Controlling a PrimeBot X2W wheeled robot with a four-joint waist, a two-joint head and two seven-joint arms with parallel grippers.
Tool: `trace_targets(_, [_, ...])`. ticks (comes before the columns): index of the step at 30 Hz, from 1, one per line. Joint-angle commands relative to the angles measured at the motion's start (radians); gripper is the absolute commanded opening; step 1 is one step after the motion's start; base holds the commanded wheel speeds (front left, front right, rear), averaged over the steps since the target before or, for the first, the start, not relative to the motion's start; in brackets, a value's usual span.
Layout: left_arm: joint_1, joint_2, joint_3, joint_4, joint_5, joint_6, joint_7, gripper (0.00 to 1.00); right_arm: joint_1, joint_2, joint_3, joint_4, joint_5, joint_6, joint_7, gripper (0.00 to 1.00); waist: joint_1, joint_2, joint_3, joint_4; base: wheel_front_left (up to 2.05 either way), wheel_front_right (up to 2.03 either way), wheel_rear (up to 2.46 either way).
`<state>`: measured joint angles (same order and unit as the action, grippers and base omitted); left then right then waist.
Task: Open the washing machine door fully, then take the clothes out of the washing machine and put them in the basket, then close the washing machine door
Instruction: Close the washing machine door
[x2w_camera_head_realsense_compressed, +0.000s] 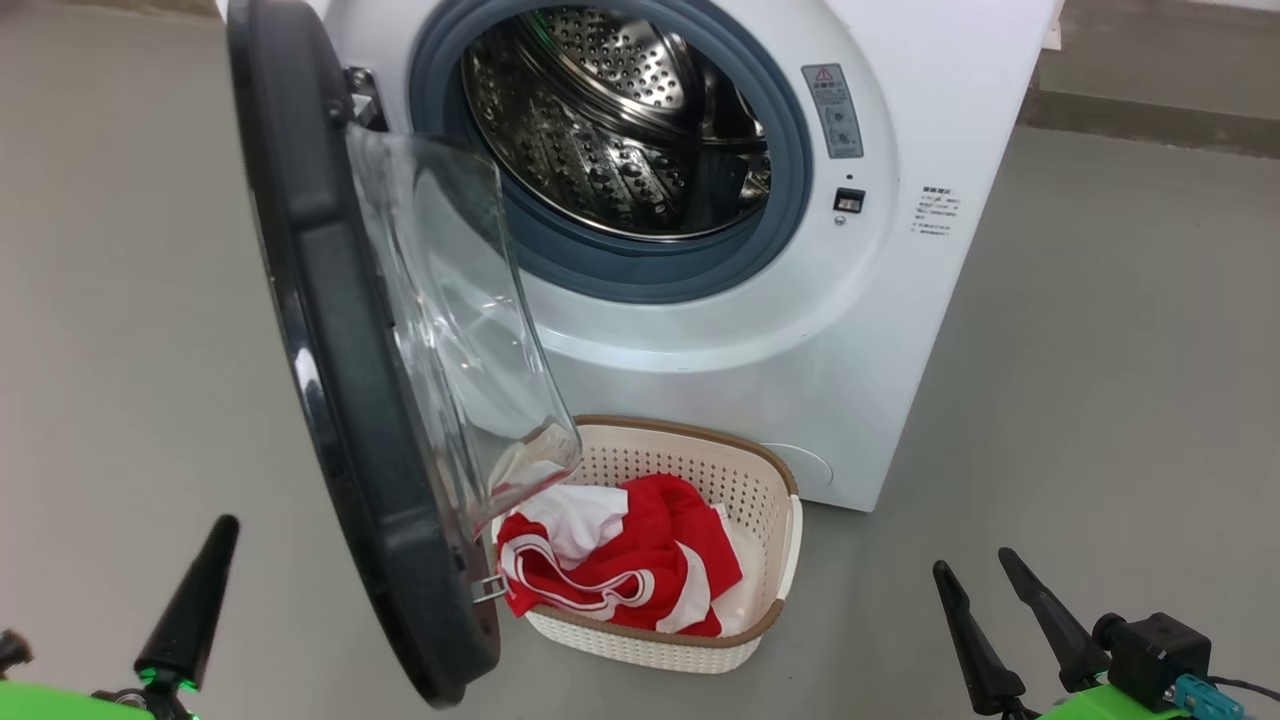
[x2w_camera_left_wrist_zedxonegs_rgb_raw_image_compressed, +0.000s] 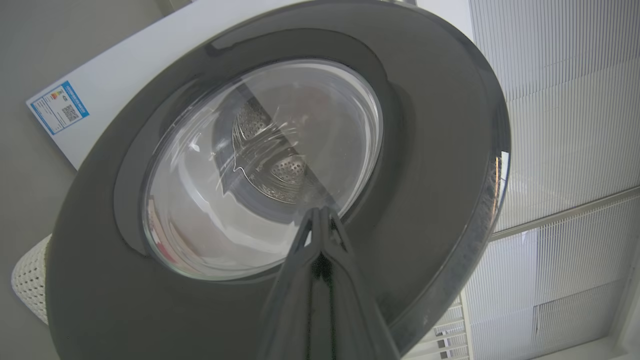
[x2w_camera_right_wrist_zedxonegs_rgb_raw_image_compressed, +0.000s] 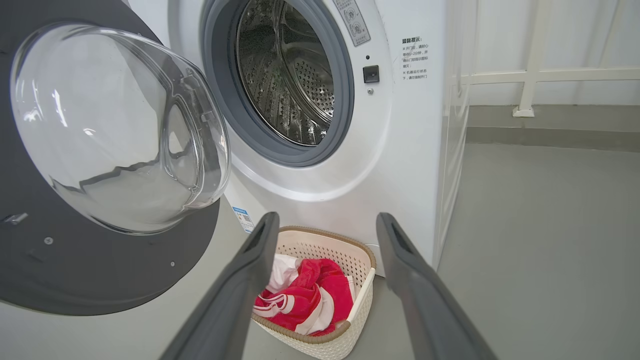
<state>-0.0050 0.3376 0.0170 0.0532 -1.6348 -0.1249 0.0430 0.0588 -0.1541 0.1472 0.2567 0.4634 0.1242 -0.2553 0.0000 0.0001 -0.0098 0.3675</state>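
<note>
Ahead of the left fingers (x2w_camera_left_wrist_zedxonegs_rgb_raw_image_compressed: 320, 235), close up: outer face of the door (x2w_camera_left_wrist_zedxonegs_rgb_raw_image_compressed: 430, 150), glossy black rim round a clear glass window (x2w_camera_left_wrist_zedxonegs_rgb_raw_image_compressed: 260, 165). Fingers pressed together tip to tip, nothing between them. Tips lined up with the lower part of the window in the left wrist view; contact with the door not to be told from there. In the head view, same fingers seen left of the door's edge, a strip of floor (x2w_camera_head_realsense_compressed: 290, 620) between. Up and to the left of those fingers, on the white side of the machine: blue-edged label (x2w_camera_left_wrist_zedxonegs_rgb_raw_image_compressed: 60, 107).

Beyond the right fingers (x2w_camera_right_wrist_zedxonegs_rgb_raw_image_compressed: 245, 280), spread wide and holding nothing: washing machine (x2w_camera_right_wrist_zedxonegs_rgb_raw_image_compressed: 400, 150), white, front turned towards them, round opening uncovered, grey rubber ring (x2w_camera_right_wrist_zedxonegs_rgb_raw_image_compressed: 295, 156) and perforated steel drum (x2w_camera_right_wrist_zedxonegs_rgb_raw_image_compressed: 290, 90) in view. Door swung out on its hinge to the left of those fingers, standing well away from the machine front, glass bowl bulging from its inner face.

Between the two right fingers and further on, at the foot of the machine: basket (x2w_camera_right_wrist_zedxonegs_rgb_raw_image_compressed: 320, 245), cream, perforated, brown rim, set on the floor just beside the machine front and near the door's lower edge. Inside the basket: clothes (x2w_camera_right_wrist_zedxonegs_rgb_raw_image_compressed: 315, 295), red with white panels and stripes, heaped loosely, well apart from both pairs of fingers.
</note>
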Motion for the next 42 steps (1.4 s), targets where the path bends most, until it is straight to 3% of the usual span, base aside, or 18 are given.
trace_targets(1, [-0.035, 0.038, 0.038, -0.043, -0.019, -0.006, 0.040, 0.00, -0.031, -0.013, 0.020, -0.024, -0.006, 0.007, -0.006, 1.00, 0.0000, -0.0001, 0.009, -0.009, 0.00, 0.00, 0.00])
trace_targets(10, [-0.016, 0.010, 0.068, -0.106, -0.076, -0.006, 0.278, 0.00, -0.041, -0.016, 0.014, -0.027, -0.007, 0.007, -0.006, 1.00, 0.0000, -0.0001, 0.030, -0.031, 0.00, 0.00, 0.00])
trace_targets(22, [-0.055, -0.071, 0.086, -0.132, -0.009, -0.006, 0.401, 0.00, -0.063, -0.021, 0.010, -0.032, -0.007, 0.007, -0.006, 1.00, 0.0000, -0.0001, 0.062, -0.064, 0.00, 0.00, 0.00])
trace_targets(32, [-0.154, -0.133, 0.013, -0.131, 0.082, -0.006, 0.404, 0.00, -0.089, -0.017, 0.000, -0.037, -0.006, 0.007, -0.006, 1.00, 0.0000, -0.0001, 0.103, -0.113, 0.00, 0.00, 0.00])
trace_targets(42, [-0.319, -0.175, -0.088, -0.057, 0.146, -0.006, 0.302, 0.00, -0.132, -0.012, -0.009, -0.046, -0.007, 0.007, -0.006, 1.00, 0.0000, -0.0001, 0.170, -0.185, 0.00, 0.00, 0.00])
